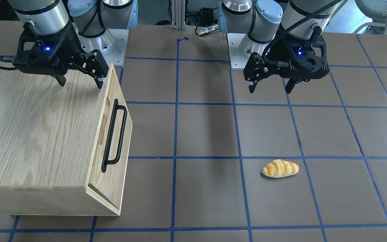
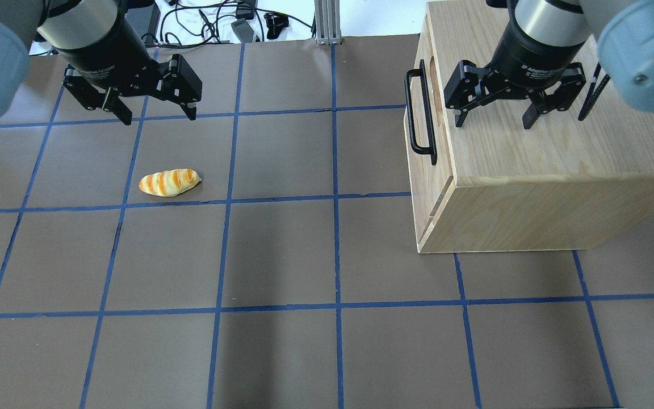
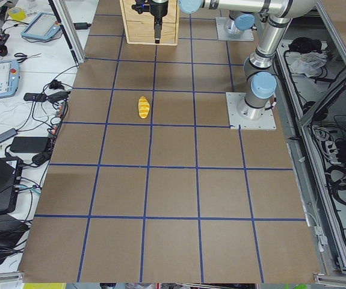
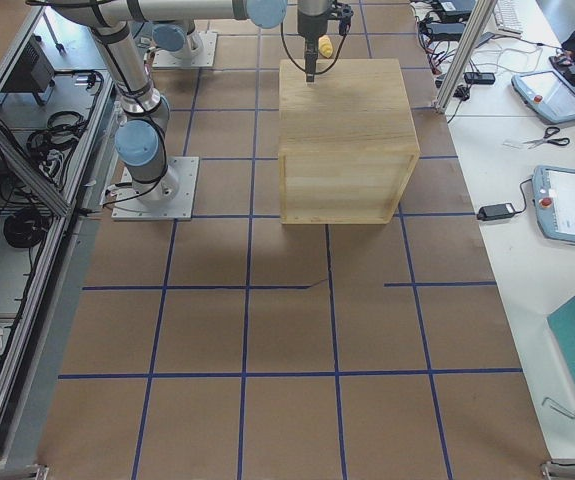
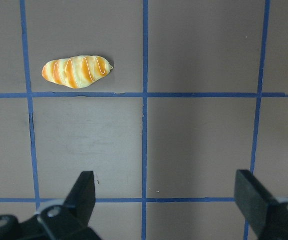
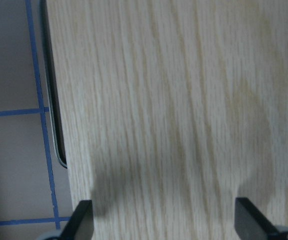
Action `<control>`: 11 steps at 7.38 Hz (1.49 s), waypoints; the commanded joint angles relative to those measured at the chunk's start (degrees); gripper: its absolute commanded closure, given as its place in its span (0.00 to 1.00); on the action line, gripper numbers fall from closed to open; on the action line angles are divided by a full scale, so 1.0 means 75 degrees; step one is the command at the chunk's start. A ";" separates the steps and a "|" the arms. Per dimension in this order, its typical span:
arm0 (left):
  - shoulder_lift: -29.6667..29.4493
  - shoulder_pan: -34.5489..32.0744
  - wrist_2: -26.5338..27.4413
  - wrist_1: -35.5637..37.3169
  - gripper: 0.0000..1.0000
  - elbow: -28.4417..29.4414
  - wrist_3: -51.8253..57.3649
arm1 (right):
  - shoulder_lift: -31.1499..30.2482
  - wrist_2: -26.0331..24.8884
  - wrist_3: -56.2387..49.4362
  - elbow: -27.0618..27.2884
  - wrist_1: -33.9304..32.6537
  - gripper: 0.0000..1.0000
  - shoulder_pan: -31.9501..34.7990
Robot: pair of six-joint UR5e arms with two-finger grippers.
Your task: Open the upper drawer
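Upper drawer point(image 1: 96, 168) looks shut, handle point(image 2: 410, 113) untouched; right gripper point(image 2: 491, 122) hovers above the cabinet point(image 2: 531, 153) top, jaws spread wide. Reaching, gripping, pulling all remain.

Cabinet point(image 2: 560, 165) at robot's right, upper drawer point(image 1: 114, 134) facing inward, bread roll point(image 2: 169, 182) at left.

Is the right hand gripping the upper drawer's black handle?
No, the right hand hangs open over the cabinet top, apart from the black handle on the upper drawer.
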 commanded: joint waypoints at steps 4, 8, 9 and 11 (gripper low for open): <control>0.0026 0.0023 -0.0085 0.0028 0.00 0.0070 0.0020 | 0.0000 -0.0006 0.0000 0.0000 0.0000 0.00 0.0000; -0.0009 0.0081 -0.0131 0.0074 0.00 0.0013 0.0044 | 0.0000 -0.0006 0.0000 0.0000 0.0000 0.00 0.0000; -0.0114 0.0081 -0.0120 0.0110 0.00 0.0012 0.0102 | 0.0000 0.0006 0.0000 0.0000 0.0000 0.00 0.0000; -0.0302 -0.0024 -0.0143 0.0413 0.00 0.0023 -0.0143 | 0.0000 -0.0006 0.0000 0.0000 0.0000 0.00 0.0000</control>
